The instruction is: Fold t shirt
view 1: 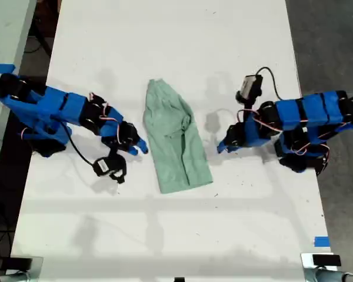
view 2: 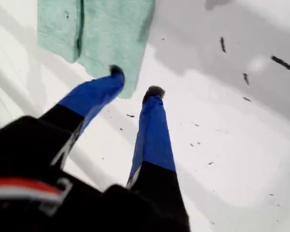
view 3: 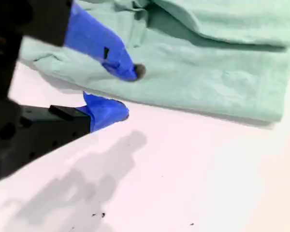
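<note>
Mid table (view 1: pixel 165 47), between both arms: t shirt (view 1: pixel 175 138), folded narrow, long axis up and down the exterior view. Jaws apart on my second gripper (view 3: pixel 128 92), right at the long side edge, likely nearer. Jaws apart too on my first gripper (view 2: pixel 135 82), facing an end corner.

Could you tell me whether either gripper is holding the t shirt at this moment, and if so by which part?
Nothing is held. My first gripper and my second gripper both have open jaws beside the t shirt.
</note>
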Motion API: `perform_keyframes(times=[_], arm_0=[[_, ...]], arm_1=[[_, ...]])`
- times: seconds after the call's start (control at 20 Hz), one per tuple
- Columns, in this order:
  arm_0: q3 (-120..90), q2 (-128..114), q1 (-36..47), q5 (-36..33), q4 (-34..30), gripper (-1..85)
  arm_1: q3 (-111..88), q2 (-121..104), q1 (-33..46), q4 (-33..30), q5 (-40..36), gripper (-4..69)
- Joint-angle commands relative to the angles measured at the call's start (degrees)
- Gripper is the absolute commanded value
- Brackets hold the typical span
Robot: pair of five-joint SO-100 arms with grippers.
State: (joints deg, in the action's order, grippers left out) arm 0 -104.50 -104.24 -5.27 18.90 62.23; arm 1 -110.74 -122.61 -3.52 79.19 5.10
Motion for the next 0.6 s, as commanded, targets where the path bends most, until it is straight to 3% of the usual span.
perform_keyframes(times=[0.0, 0.05, 0.35, 0.45, 0.55], arm_0=[[38.2, 30.2, -4.8, 1.0, 11.5, 22.5], [48.0, 37.9, -5.6, 1.0, 14.9, 22.8], [50.2, 46.9, -6.3, -0.5, 7.2, 20.1], [50.2, 48.7, -6.0, -1.8, 6.0, -0.2], [50.2, 48.9, -6.4, -1.8, 5.6, -0.2]], arm_1=[[21.4, 21.2, -3.2, 3.3, -0.7, 28.9], [24.1, 24.7, -3.7, 3.3, -0.8, 28.8], [25.0, 30.8, -4.0, 3.3, 0.4, 27.0], [24.8, 31.8, -4.2, 3.2, 0.5, 26.3], [23.1, 32.6, -4.3, 2.1, 1.0, 21.9]])
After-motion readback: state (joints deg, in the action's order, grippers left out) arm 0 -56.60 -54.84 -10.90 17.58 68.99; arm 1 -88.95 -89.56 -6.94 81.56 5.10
